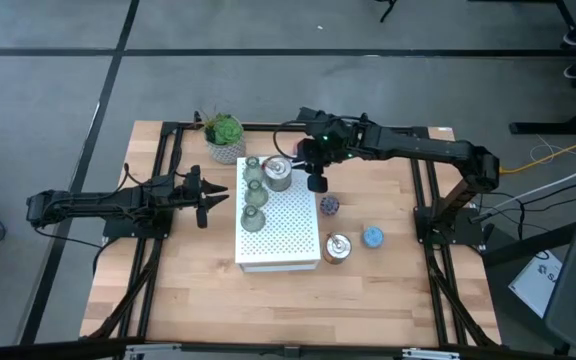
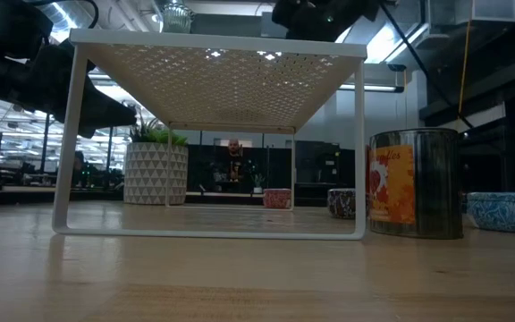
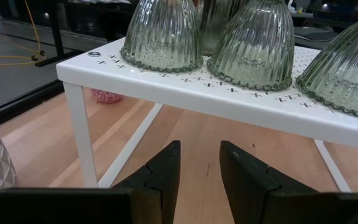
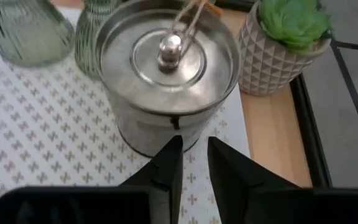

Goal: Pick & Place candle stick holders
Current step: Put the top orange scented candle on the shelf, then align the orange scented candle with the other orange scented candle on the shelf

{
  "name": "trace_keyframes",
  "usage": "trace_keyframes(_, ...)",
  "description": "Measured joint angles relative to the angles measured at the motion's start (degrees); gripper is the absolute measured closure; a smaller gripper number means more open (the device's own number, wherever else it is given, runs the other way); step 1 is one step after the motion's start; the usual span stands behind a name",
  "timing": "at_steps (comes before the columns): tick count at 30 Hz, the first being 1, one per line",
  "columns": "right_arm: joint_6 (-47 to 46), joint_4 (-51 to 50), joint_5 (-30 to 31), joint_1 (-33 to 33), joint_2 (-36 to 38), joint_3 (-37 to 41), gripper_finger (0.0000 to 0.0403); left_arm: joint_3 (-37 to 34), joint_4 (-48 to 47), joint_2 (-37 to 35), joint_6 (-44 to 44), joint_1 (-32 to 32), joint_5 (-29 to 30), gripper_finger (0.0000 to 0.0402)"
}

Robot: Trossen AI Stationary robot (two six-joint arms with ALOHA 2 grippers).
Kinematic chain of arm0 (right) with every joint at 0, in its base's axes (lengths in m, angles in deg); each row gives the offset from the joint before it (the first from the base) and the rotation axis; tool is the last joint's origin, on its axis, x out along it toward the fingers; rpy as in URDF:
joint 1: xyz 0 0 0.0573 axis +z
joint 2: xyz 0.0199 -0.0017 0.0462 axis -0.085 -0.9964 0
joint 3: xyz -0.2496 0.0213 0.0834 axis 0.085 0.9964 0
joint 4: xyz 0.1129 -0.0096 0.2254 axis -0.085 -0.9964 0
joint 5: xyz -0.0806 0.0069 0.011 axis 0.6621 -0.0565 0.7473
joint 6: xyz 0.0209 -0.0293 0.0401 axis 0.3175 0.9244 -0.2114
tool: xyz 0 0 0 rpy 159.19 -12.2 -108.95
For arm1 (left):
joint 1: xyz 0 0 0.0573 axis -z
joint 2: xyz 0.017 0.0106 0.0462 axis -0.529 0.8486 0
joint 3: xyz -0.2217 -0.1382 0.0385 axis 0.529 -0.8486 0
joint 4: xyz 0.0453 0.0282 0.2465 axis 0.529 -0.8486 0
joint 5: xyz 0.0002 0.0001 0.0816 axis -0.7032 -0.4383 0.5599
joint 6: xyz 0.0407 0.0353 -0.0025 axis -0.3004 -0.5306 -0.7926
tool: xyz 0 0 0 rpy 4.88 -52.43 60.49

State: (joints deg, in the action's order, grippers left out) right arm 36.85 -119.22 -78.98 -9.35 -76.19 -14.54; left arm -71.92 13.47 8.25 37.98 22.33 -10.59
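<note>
On the white perforated box (image 1: 286, 232) stand three olive-green glass holders (image 1: 254, 193) and one silvery metal holder (image 1: 278, 173); a second metal holder (image 1: 337, 248), a blue one (image 1: 372, 237), a purple one (image 1: 329, 206) and a pink one (image 2: 277, 198) sit on the tabletop (image 1: 208, 300). The right gripper (image 4: 193, 163) hovers just beside the box's metal holder, fingers narrowly parted, holding nothing. The left gripper (image 1: 211, 200) waits beside the box, fingers slightly apart and empty, and one potted plant (image 1: 224, 135) stands near the box's corner.

Wood table (image 1: 188, 290): white rack (image 1: 286, 238), plant pot (image 1: 225, 139), metal tin (image 1: 337, 248), blue (image 1: 372, 237) + purple (image 1: 329, 206) holders.

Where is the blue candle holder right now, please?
In the high view, the blue candle holder sits on the table's right side, beside the silvery tin.
</note>
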Motion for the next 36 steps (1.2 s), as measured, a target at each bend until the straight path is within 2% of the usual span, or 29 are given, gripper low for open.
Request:
trace_keyframes(5, -1.87, -0.41, 0.0, 0.08, 0.01, 0.0, 0.0325, 0.0, 0.0, 0.0, 0.0, 0.01, 0.0, 0.0294)
trace_keyframes(10, -3.61, -11.39, -0.18, 0.58, 1.64, -1.62, 0.0325, -0.02, 0.0, 0.01, 0.0, 0.01, 0.0, 0.0294)
trace_keyframes(14, -4.71, -20.03, -0.67, 3.02, 7.38, -1.66, 0.0325, -0.02, 0.0, 0.01, 0.0, 0.01, 0.0, 0.0294)
trace_keyframes(20, -3.05, -28.5, -7.77, 6.69, 18.6, 2.92, 0.0325, 0.0, -0.01, 0.0, 0.0, 0.01, 0.0, 0.0294)
trace_keyframes(24, -6.12, -25.06, -13.8, 9.55, 26.51, 12.6, 0.0325, -0.02, 0.0, 0.0, 0.0, 0.0, 0.0, 0.0294)
trace_keyframes(28, -14.52, -13.35, -14.75, 14.38, 32.76, 24.66, 0.0325, -0.02, -0.02, 0.02, 0.0, 0.02, 0.0, 0.0294)
trace_keyframes(32, -18.6, -1.95, -14.78, 19.58, 34.9, 33.54, 0.0325, -0.02, -0.02, 0.01, 0.0, 0.0, 0.0, 0.0294)
trace_keyframes(36, -18.62, 6.03, -14.57, 23.16, 34.69, 38.65, 0.0325, 0.0, -0.02, 0.0, 0.0, 0.01, 0.0, 0.0294)
